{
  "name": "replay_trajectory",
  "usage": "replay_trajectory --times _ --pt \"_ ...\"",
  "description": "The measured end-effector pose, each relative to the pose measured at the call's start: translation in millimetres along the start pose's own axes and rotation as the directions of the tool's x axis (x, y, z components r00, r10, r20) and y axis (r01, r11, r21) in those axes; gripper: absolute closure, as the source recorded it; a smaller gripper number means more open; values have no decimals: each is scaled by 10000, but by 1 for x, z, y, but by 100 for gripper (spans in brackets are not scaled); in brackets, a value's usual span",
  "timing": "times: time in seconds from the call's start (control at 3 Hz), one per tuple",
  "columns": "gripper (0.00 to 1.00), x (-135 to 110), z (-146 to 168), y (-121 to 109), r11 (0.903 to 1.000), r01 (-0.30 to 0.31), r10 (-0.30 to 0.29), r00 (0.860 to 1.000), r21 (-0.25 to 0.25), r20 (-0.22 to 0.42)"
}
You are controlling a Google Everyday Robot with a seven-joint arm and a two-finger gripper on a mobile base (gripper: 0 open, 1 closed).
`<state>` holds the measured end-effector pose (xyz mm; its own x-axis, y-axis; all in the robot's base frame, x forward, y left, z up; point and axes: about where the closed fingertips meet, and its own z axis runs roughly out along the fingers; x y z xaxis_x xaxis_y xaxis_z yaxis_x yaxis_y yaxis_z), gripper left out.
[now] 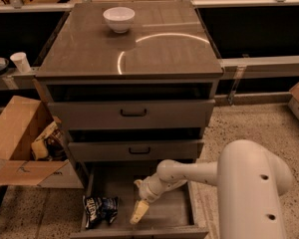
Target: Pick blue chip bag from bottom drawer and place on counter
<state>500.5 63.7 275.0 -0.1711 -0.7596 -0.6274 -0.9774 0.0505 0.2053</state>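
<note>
The blue chip bag [100, 209] lies crumpled at the front left of the open bottom drawer [169, 212], dark blue with white lettering. My gripper [138, 211] hangs inside the drawer over its floor, pointing down, to the right of the bag and apart from it. It holds nothing that I can see. My white arm [189, 174] reaches in from the lower right. The counter [154, 54] is the glossy grey-brown cabinet top above, with a curved white light reflection.
A white bowl [119, 19] stands at the back of the counter. Two grey drawers with black handles [133, 113] sit above the open one. A cardboard box [20, 133] with wrappers stands on the floor at left. A paper cup [21, 61] sits on the left ledge.
</note>
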Motion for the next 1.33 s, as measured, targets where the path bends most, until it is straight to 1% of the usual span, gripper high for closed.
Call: replay_trajectory --times 0.33,1.0,1.33 --pt "0 7 40 -33 9994 -145 135 9993 306 340" --pt "0 -9 109 -79 9997 19 -48 9931 248 1169" --pt "0 -9 108 -81 9996 16 -51 9931 296 1172"
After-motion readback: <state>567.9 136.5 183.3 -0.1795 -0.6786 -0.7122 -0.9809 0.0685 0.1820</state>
